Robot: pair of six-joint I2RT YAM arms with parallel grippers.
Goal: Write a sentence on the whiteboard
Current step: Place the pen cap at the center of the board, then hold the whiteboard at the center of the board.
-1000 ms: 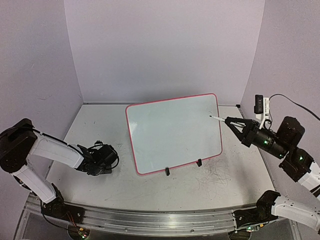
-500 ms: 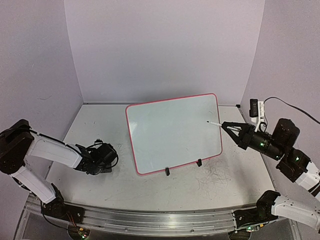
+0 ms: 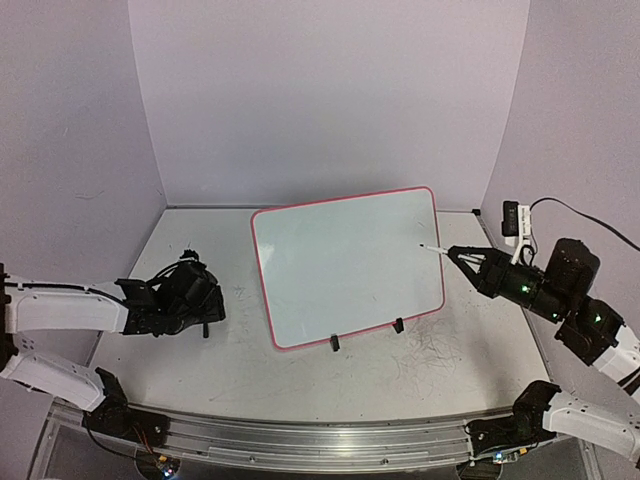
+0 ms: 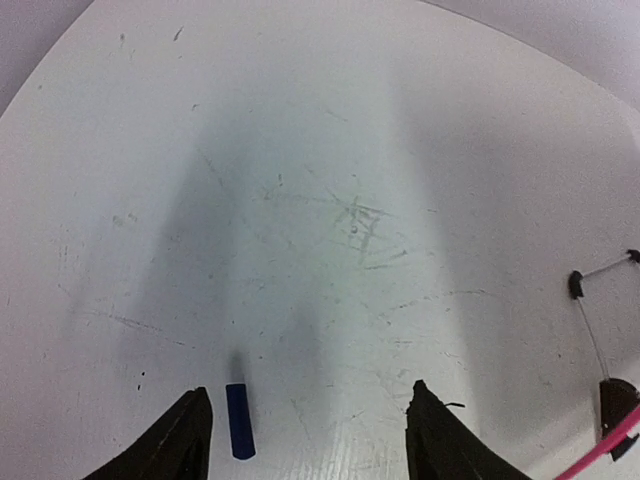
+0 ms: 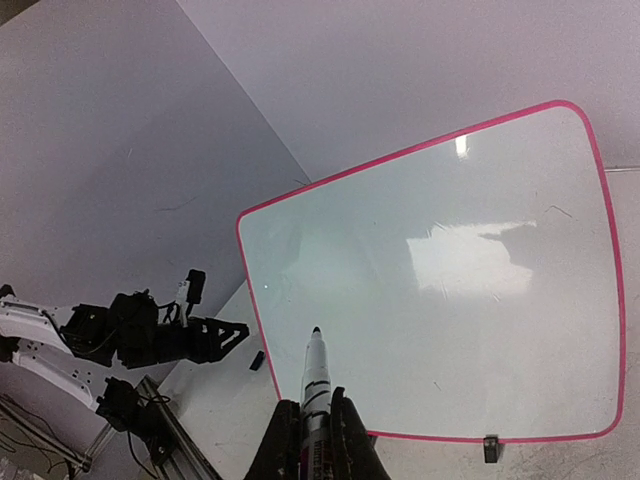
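Observation:
The whiteboard [image 3: 340,270], glossy white with a red-pink rim, stands tilted on two black clip feet in mid-table. Its face [image 5: 440,300] is blank, and no sentence is in view. My right gripper [image 3: 470,262] is shut on a white marker [image 3: 436,249]. The marker's dark tip points at the board's right side and hovers just off it. In the right wrist view the marker [image 5: 316,370] sticks out between the fingers [image 5: 318,405]. My left gripper [image 3: 212,305] is open, low over the table left of the board. A small blue cap [image 4: 238,420] lies just inside its left finger [image 4: 308,410].
The tabletop [image 3: 430,355] is scuffed with grey scribbles, thickest in front of the board's right foot [image 3: 398,325]. Purple walls close in the back and both sides. In the left wrist view the board's feet [image 4: 576,285] and rim corner [image 4: 620,445] show at far right.
My left gripper has opened and hovers over the blue cap lying on the table. The right gripper with the marker has dipped slightly near the board's right side.

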